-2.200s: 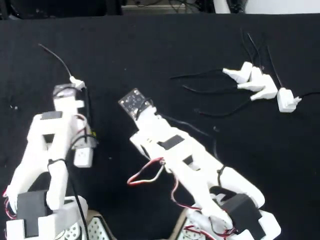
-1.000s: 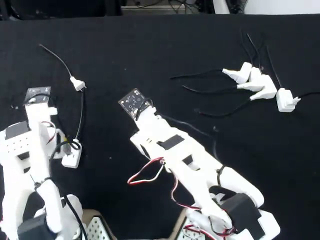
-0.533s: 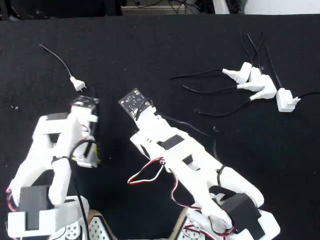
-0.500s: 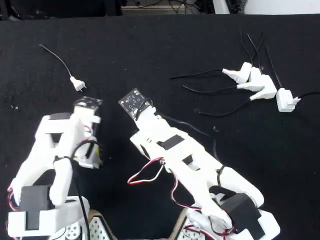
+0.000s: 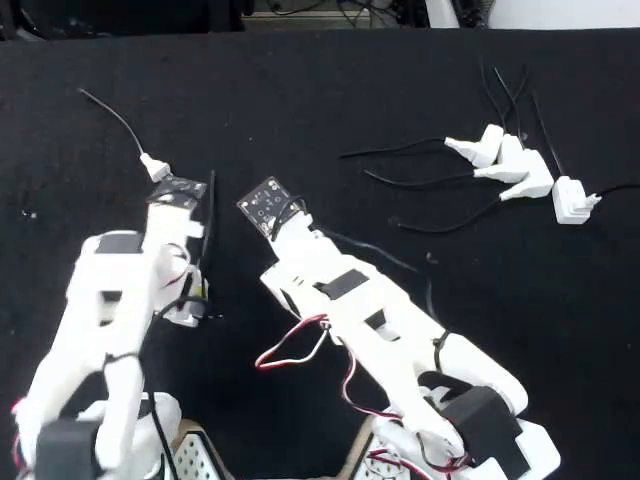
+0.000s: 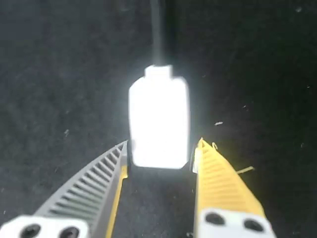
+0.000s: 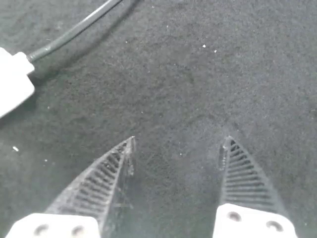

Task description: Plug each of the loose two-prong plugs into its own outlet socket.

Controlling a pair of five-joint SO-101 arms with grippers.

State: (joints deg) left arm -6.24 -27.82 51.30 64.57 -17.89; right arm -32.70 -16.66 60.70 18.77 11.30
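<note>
While both arms sit over the near half of the black table (image 5: 330,90), the right arm (image 5: 370,310) is the bigger shape, stretched diag. from the near edge toward the middle. The right gripper (image 7: 178,144) hangs over bare table, fingers wide apart, nothing btw them. A white piece (image 7: 12,79) w/ a black cord lies off to one side of it; can't tell if it's plug or socket.

The left arm (image 5: 110,300) stands at the near-left. The left gripper (image 6: 161,146) has its grey and yellow fingers part open around the near end of the outlet socket (image 6: 158,114), one tip to each side, the white block lying flat on the table. The socket cord (image 6: 157,29) leaves the far end, straight away from the gripper.

At the far right of the table, well apart from both arms, is a bunch of white plugs (image 5: 510,162) touching one another, w/ a square white block (image 5: 571,200) just beside them and thin black cords (image 5: 430,180) fanning out.

Smallest is the loose plug (image 5: 153,166), just beyond the left arm's tip, not plugged in, its plug cord (image 5: 108,112) curving off to the far-left.
</note>
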